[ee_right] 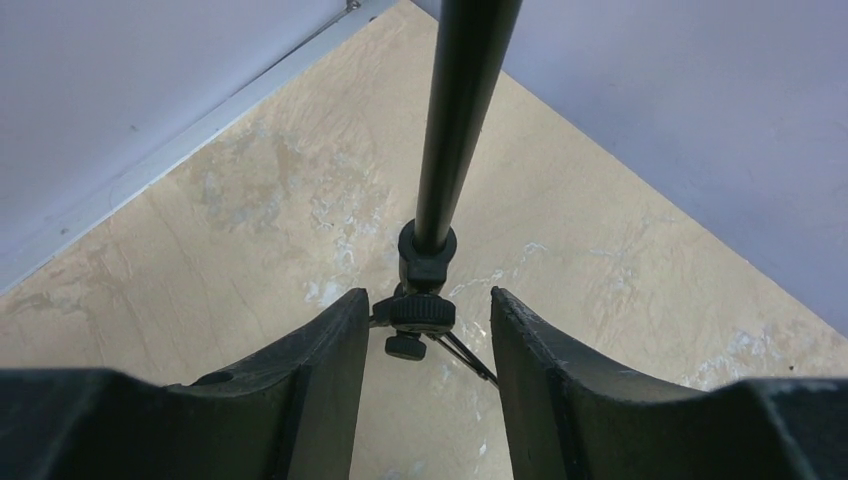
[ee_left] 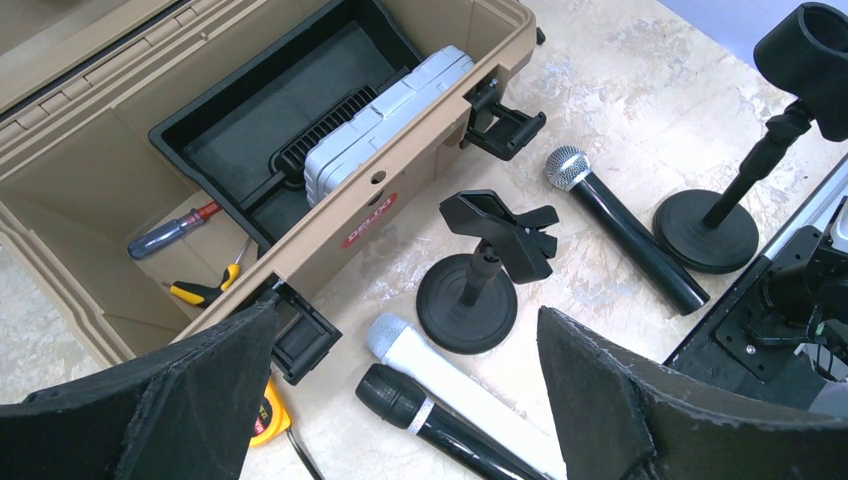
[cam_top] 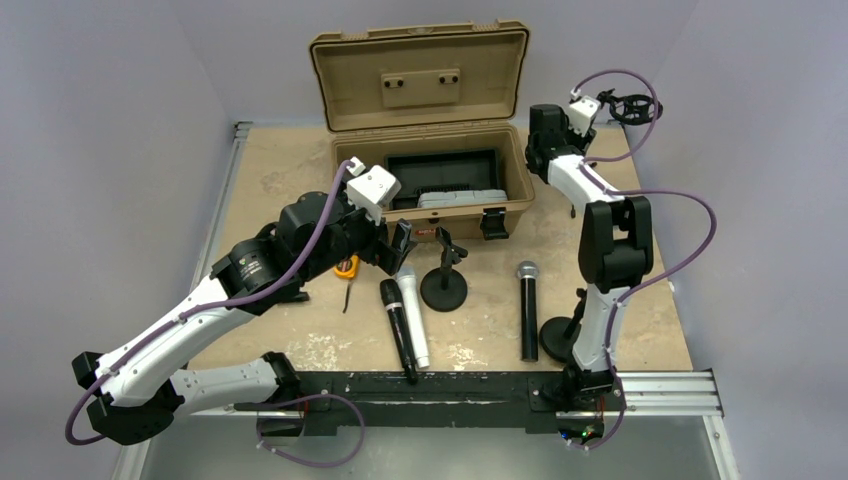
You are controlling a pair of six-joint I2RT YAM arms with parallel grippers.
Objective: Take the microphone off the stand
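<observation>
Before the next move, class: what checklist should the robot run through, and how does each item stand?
1. Left tool open: ok.
2. Right tool open, either side of the pole: ok.
3. Microphone in the centre stand clip: not ok, clip empty.
4. Microphone in the far-right mount: cannot tell.
5. Three microphones lying flat on the table: ok.

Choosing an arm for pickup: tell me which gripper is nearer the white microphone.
Left. The left gripper hovers open well above the head of the white microphone. The right gripper is off at the far right corner of the table, straddling a tall stand pole.
</observation>
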